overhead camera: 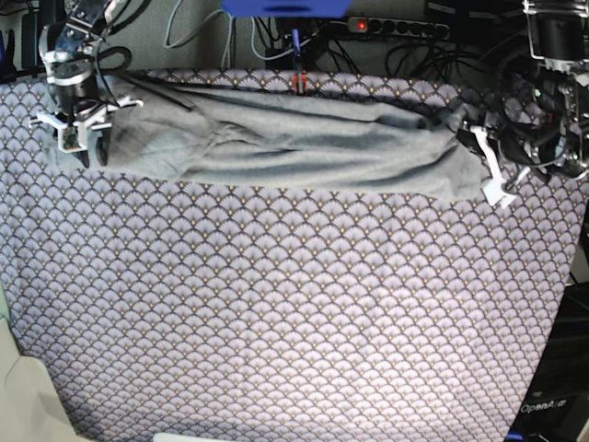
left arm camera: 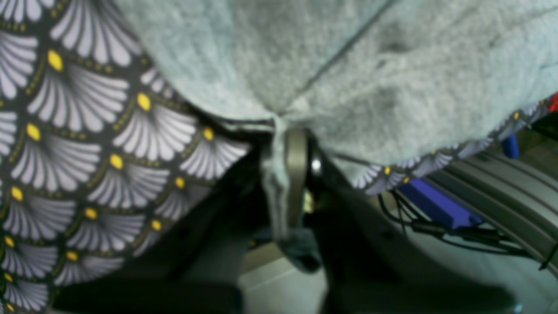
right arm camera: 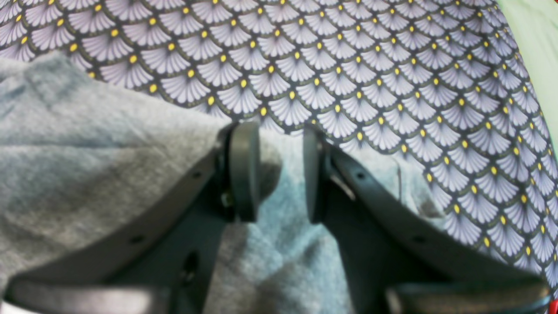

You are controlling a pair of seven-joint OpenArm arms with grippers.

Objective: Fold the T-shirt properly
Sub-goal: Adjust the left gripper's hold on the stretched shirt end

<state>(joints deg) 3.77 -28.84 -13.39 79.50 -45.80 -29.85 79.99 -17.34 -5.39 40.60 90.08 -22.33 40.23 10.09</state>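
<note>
two pincers on cloth | left gripper (left arm camera: 290,174) pinched tight on shirt (overhead camera: 304,147) edge | right gripper (right arm camera: 274,170) half-spread, fabric between pads, grip uncertain | shirt strung along far edge of patterned cloth (overhead camera: 294,313) | likely soft, light, droopy; take corners, hems

This looks like a robotics lab or test bench. A table draped in a fan-patterned cloth (overhead camera: 294,313) serves as the work surface. Behind the table's far edge hang tangled black cables (overhead camera: 419,41) and a power strip (overhead camera: 400,28) with a red light. A blue bar (overhead camera: 285,6) sits above that same edge. Robot arms stand at both far corners of the table.
</note>
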